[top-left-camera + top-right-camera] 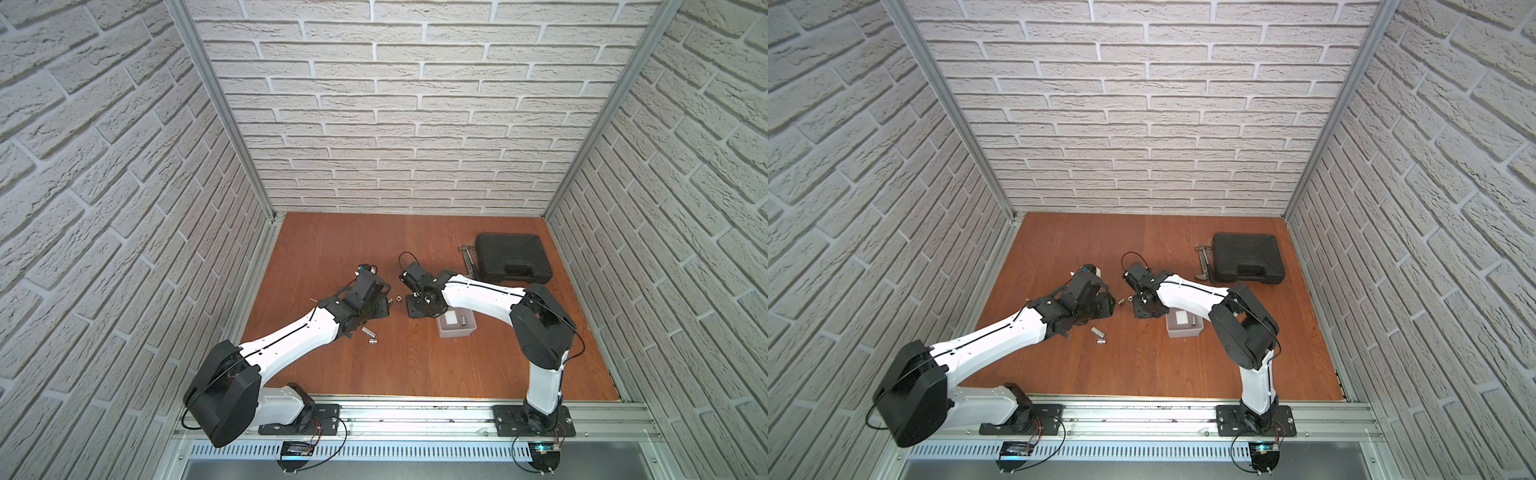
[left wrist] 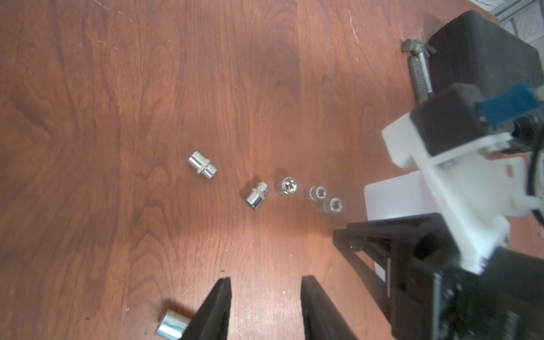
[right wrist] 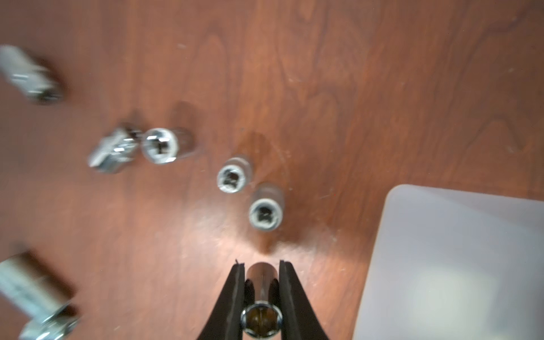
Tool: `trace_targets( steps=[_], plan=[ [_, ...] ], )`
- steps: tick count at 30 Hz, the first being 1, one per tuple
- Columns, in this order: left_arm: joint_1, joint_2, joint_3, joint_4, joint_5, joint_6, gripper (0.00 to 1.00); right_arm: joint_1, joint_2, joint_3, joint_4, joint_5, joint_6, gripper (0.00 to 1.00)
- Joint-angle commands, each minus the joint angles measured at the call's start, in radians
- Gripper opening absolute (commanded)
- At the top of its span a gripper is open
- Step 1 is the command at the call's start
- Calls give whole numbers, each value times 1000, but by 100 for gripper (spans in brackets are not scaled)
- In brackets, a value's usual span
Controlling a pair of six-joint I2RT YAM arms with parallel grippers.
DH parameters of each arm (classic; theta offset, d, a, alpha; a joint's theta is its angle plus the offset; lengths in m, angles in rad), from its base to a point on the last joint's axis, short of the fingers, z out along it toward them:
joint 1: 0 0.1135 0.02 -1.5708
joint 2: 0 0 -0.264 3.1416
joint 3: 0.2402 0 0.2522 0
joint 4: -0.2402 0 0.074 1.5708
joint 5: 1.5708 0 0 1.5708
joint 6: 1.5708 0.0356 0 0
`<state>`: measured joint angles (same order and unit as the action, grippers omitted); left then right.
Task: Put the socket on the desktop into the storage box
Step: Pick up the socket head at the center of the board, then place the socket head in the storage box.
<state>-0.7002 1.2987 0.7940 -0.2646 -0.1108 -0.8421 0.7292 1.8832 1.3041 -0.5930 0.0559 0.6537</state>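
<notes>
The right hand is clamped across the barrel of one socket, just beside the storage box near the counter's middle. The socket looks like chrome steel: small, rigid, dense and probably slippery, so a mid-barrel hold suits it. The left hand is part-open and empty. Other sockets lie near, but the way to the box looks open.

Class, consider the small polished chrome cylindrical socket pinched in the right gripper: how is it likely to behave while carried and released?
The chrome socket looks like rigid metal, so the right gripper probably won't deform it. Its polished, curved wall meets flat black fingers, so it may slip or swivel. Released sideways, it would likely roll.
</notes>
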Motion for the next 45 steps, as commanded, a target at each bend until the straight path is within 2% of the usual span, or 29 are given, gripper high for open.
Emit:
trace_targets(
  steps=[1,10,17,29,38,45],
  plan=[
    [10,-20,-37,82,33,2,44,-8,-89,-65,179,-151,-7,2],
    [26,-59,-86,254,167,-13,43,-61,-184,-184,407,-400,28,2],
    [39,-40,-141,454,303,-98,44,-82,-225,-245,504,-441,65,2],
    [57,-48,-152,414,273,-100,44,-109,-333,-317,496,-390,89,2],
    [55,-2,-130,392,276,-94,42,-141,-529,-349,306,-236,59,2],
    [30,28,-98,358,273,-74,42,-229,-645,-385,189,-158,67,2]
  ],
)
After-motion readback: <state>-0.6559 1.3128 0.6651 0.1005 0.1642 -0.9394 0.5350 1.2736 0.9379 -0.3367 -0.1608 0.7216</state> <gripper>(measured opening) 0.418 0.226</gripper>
